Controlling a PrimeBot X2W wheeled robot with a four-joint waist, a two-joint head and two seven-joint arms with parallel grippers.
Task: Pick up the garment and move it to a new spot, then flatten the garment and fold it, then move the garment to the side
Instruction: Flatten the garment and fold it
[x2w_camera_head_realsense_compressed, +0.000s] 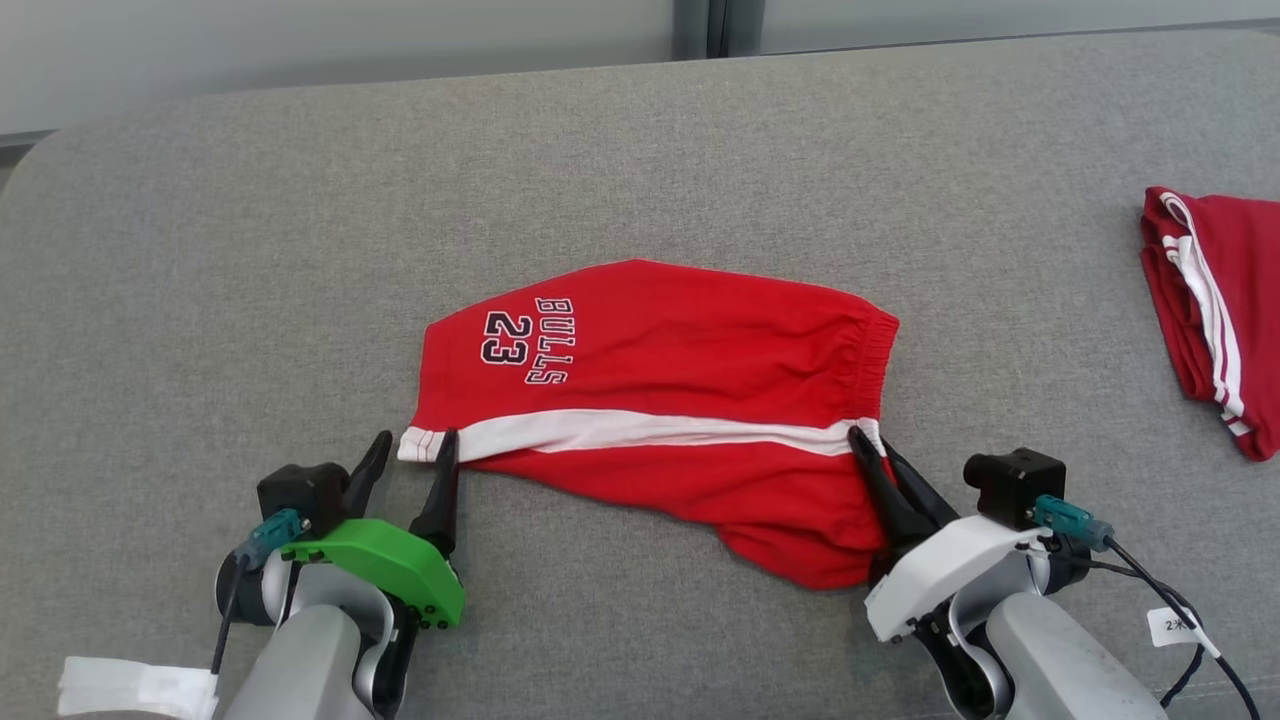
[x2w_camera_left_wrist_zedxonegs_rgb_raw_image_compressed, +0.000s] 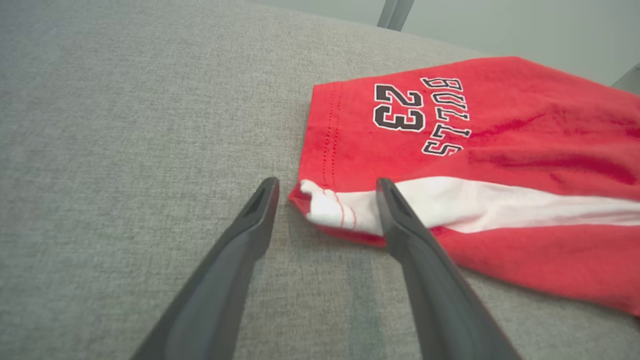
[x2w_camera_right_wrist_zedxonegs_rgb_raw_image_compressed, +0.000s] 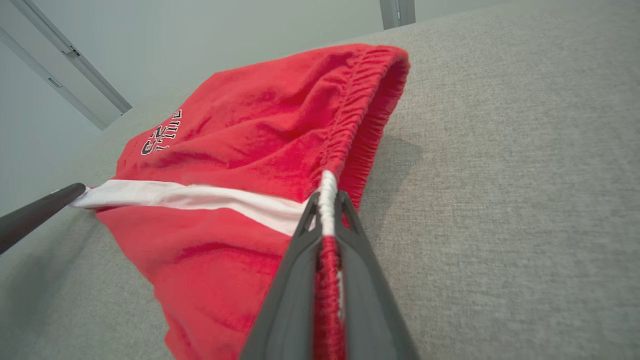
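The garment (x2w_camera_head_realsense_compressed: 660, 380) is a pair of red shorts with a white side stripe and "BULLS 23" print, lying on the grey surface. My right gripper (x2w_camera_head_realsense_compressed: 868, 448) is shut on the garment's elastic waistband; in the right wrist view the waistband (x2w_camera_right_wrist_zedxonegs_rgb_raw_image_compressed: 327, 200) sits pinched between the right gripper (x2w_camera_right_wrist_zedxonegs_rgb_raw_image_compressed: 327, 197) fingers. My left gripper (x2w_camera_head_realsense_compressed: 415, 440) is open at the leg hem's white corner. In the left wrist view the left gripper (x2w_camera_left_wrist_zedxonegs_rgb_raw_image_compressed: 325, 187) straddles that white corner (x2w_camera_left_wrist_zedxonegs_rgb_raw_image_compressed: 330, 205), one finger resting over the stripe, the other on bare fabric surface.
A second red garment with white stripes (x2w_camera_head_realsense_compressed: 1215, 310) lies folded at the far right. The grey cushioned surface (x2w_camera_head_realsense_compressed: 250, 300) stretches wide to the left and behind the shorts. A pale wall runs behind its far edge.
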